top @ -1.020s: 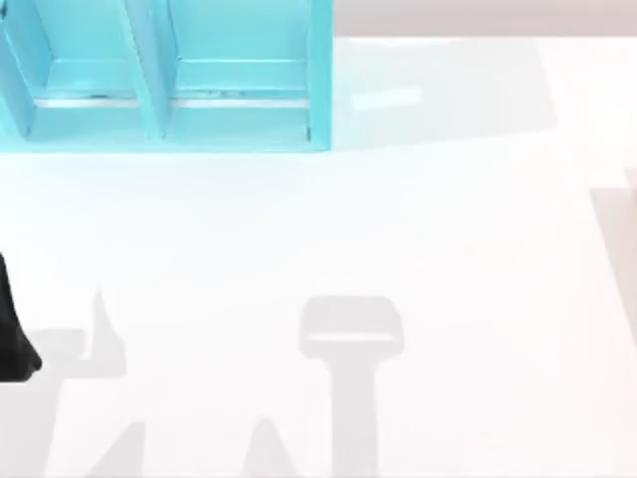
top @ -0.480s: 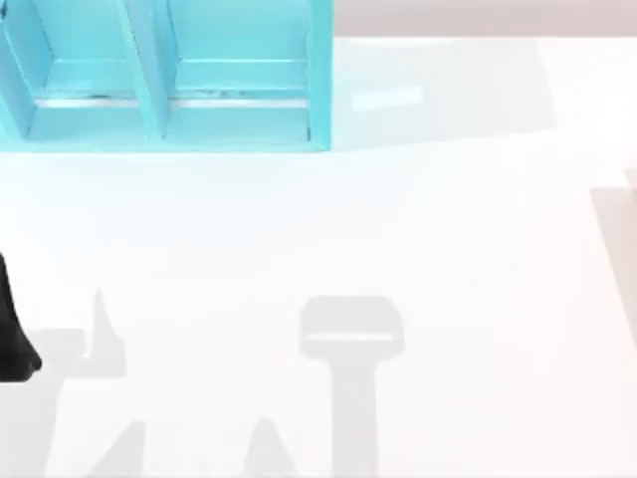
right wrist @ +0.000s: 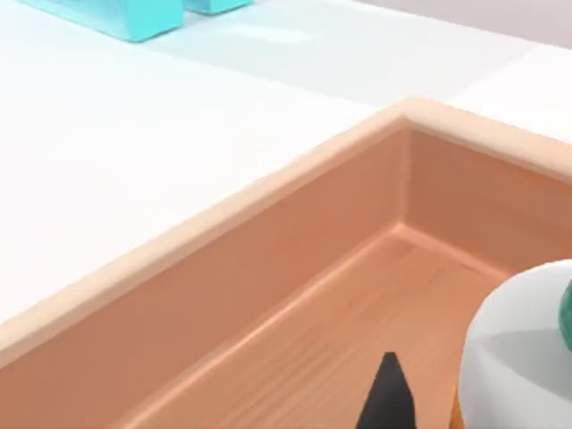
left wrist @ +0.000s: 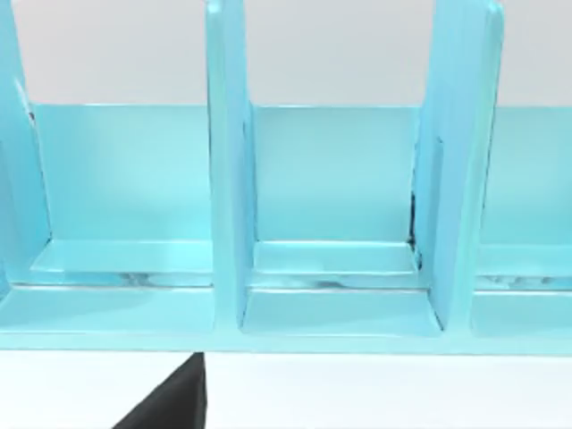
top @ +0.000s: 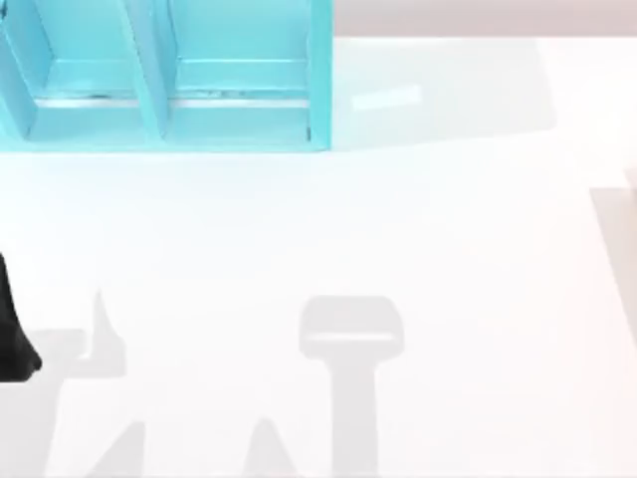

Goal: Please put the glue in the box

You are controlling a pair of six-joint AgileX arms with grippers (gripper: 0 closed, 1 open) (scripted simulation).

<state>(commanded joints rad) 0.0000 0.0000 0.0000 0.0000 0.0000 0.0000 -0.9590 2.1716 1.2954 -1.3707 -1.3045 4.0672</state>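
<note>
My right tool's dark fingertip (right wrist: 386, 393) hangs over the floor of the tan wooden box (right wrist: 295, 268) just beside the white-shouldered, teal-capped glue bottle (right wrist: 514, 357), grip unreadable, so a careless withdrawal could tip the glue or snag the box wall.

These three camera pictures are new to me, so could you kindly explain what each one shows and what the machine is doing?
This is a pair of AgileX robot arms at a white table, meant to put glue into a box. The top view looks down from above: a teal shelf unit stands at the far left, and the dark shape at the left edge is part of the left arm. The left wrist view faces that shelf's open compartments. The right wrist view looks into a wooden box; the white shoulder of the glue sits close to the camera over the box floor, beside a dark fingertip of the right gripper.
</note>
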